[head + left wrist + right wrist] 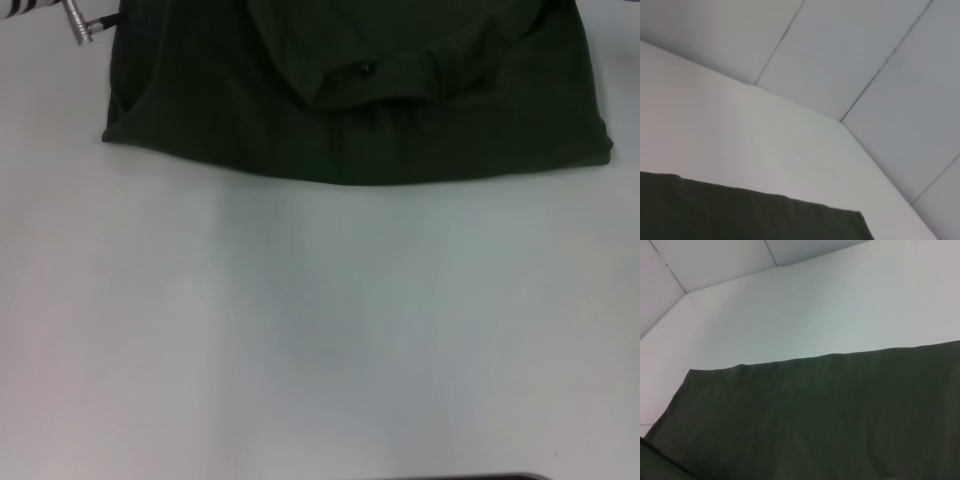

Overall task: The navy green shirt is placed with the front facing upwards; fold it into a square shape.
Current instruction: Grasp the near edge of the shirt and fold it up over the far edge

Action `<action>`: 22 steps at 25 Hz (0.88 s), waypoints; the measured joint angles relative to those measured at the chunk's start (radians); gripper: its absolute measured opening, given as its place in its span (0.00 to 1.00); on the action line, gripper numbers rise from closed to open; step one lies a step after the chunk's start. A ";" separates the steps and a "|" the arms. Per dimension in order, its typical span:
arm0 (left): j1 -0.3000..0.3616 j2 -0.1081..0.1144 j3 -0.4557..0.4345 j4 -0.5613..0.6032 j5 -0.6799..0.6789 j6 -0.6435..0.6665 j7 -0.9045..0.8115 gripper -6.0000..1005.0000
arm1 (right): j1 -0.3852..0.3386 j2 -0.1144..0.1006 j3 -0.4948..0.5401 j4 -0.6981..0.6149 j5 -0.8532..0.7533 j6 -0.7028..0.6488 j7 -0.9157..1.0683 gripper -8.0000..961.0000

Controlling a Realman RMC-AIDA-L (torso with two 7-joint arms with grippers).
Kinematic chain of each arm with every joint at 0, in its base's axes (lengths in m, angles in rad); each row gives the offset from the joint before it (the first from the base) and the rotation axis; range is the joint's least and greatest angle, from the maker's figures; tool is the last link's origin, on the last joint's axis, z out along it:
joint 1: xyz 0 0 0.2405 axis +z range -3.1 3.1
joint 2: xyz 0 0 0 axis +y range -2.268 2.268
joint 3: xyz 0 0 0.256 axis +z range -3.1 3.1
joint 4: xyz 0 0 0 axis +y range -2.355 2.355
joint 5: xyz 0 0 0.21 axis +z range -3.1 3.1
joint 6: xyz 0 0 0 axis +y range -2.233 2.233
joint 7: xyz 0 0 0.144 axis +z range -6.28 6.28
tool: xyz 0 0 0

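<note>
Lying flat on the tabletop, the navy green shirt (pixel 360 110) appears part-folded; tool states cannot be told.

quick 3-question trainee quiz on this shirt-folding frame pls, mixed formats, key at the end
1. True or false: in the head view the navy green shirt lies at the top, on the white table, with bare tabletop below it.
2. Multiple choice: which robot part shows in the head view? A) a silver connector on the left arm, at the shirt's far left edge; B) both grippers over the collar; C) the right gripper alone.
3. Short answer: do the wrist views show either gripper's fingers?

Key: 1 true. 2 A. 3 No, only shirt fabric, table and wall panels.
</note>
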 joint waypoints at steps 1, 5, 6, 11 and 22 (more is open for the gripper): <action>0.002 0.000 0.000 0.000 -0.006 0.000 0.002 0.23 | 0.000 0.000 0.000 -0.001 0.000 0.000 0.000 0.25; 0.017 -0.001 0.000 0.001 -0.033 -0.002 0.010 0.30 | -0.005 0.000 0.000 -0.011 0.000 0.001 0.000 0.43; 0.019 -0.002 0.001 0.002 -0.036 -0.004 0.013 0.32 | -0.006 0.000 0.000 -0.013 0.000 0.001 0.000 0.48; 0.021 -0.018 0.001 0.009 -0.040 -0.019 0.035 0.44 | -0.011 0.000 0.000 -0.033 0.000 0.002 0.000 0.61; 0.054 -0.037 0.002 0.066 -0.049 0.023 0.057 0.91 | -0.070 0.013 0.000 -0.104 0.035 -0.073 0.001 0.70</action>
